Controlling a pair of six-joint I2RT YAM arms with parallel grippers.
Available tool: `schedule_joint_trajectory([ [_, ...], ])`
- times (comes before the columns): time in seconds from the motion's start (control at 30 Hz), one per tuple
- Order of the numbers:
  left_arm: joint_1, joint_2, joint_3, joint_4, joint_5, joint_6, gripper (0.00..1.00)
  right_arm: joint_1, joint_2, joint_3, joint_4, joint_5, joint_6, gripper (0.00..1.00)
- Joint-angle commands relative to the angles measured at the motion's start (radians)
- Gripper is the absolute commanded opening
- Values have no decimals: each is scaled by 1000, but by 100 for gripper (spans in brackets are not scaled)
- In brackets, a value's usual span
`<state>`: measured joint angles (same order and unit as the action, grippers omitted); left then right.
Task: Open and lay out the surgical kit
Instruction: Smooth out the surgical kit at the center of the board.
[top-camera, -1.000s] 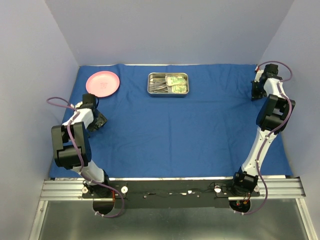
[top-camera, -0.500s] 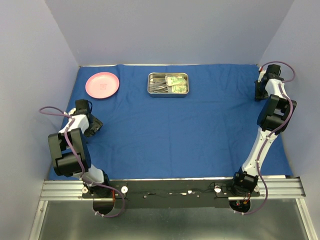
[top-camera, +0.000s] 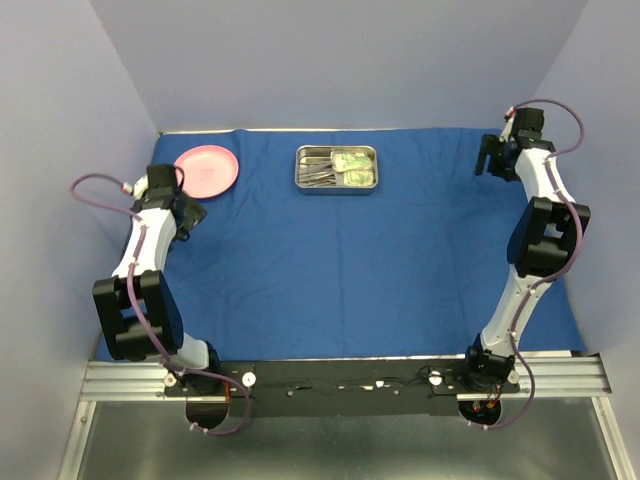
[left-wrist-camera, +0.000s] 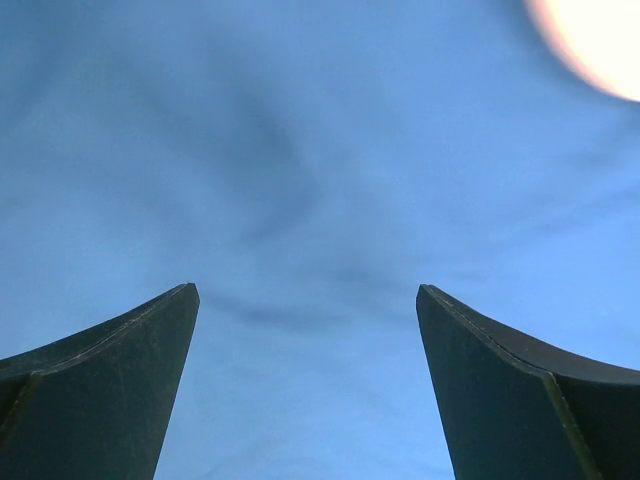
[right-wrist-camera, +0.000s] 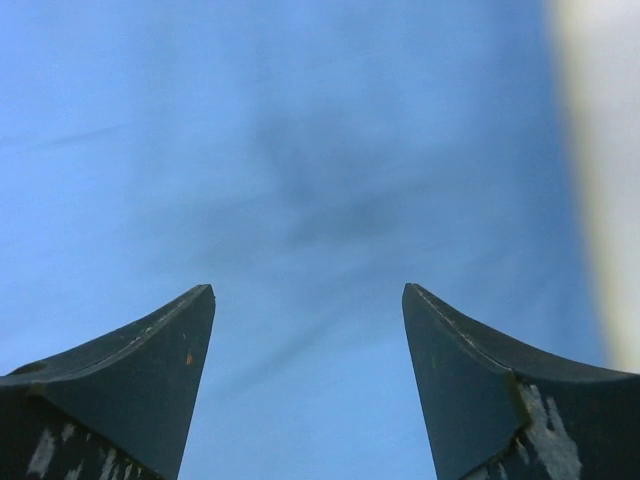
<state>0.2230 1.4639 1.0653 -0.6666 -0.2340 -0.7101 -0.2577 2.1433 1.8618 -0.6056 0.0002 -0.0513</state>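
Note:
The royal-blue cloth wrap (top-camera: 350, 260) lies spread flat over the table. On its far middle stands the small steel tray (top-camera: 337, 168), holding thin silver forceps (top-camera: 318, 170) and yellow-green packets (top-camera: 354, 166). My left gripper (top-camera: 188, 212) hovers low over the cloth at the far left, just in front of a pink plate; in the left wrist view this gripper (left-wrist-camera: 305, 290) is open over bare cloth (left-wrist-camera: 300, 180). My right gripper (top-camera: 487, 160) is over the far right corner of the cloth. In the right wrist view it (right-wrist-camera: 308, 288) is open and holds nothing.
A pink plate (top-camera: 207, 170) rests on the cloth at the far left and shows in the left wrist view's top right corner (left-wrist-camera: 600, 40). Pale walls enclose the left, back and right sides. A pale strip (right-wrist-camera: 600, 150) borders the cloth at the right of the right wrist view.
My right gripper has opened, letting go of the cloth's right edge, and moved up and to the left. The left arm has swung toward the back, closer to the pink plate.

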Motion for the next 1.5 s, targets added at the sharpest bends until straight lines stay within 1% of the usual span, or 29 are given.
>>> schedule_joint_trajectory([
  [0.0,-93,128,114,148,102,52,99,112,-166,-169,99,-127,212,88],
  [0.1,-97,228,157,211,154,67,99,152,-245,-249,144,-196,264,88],
  [0.13,-100,251,168,225,165,76,99,175,-267,-306,156,-210,290,88],
  [0.2,-100,291,192,245,176,109,99,190,-322,-366,200,-258,314,88],
  [0.23,-100,326,197,269,188,118,99,202,-336,-412,211,-272,333,88],
  [0.33,-100,380,199,312,208,141,99,219,-371,-472,244,-305,346,88],
  [0.4,-99,400,191,332,208,132,99,221,-382,-509,245,-312,346,88],
  [0.5,-85,423,170,314,168,94,99,222,-402,-546,244,-313,338,88],
  [0.63,-51,402,90,291,110,23,99,222,-424,-563,239,-302,327,88],
  [0.83,-8,337,-43,265,41,-32,99,222,-418,-564,230,-304,329,88],
  [1.07,15,299,-99,208,2,-81,99,222,-396,-558,224,-324,331,88],
  [1.2,47,248,-157,210,-2,-109,99,222,-392,-552,216,-324,323,88],
  [1.27,64,225,-157,214,-5,-104,99,222,-393,-552,214,-327,321,88],
  [1.37,61,211,-108,216,2,-66,99,222,-395,-547,213,-345,323,88],
  [1.47,38,191,-50,277,82,-43,99,222,-410,-558,225,-368,340,88],
])
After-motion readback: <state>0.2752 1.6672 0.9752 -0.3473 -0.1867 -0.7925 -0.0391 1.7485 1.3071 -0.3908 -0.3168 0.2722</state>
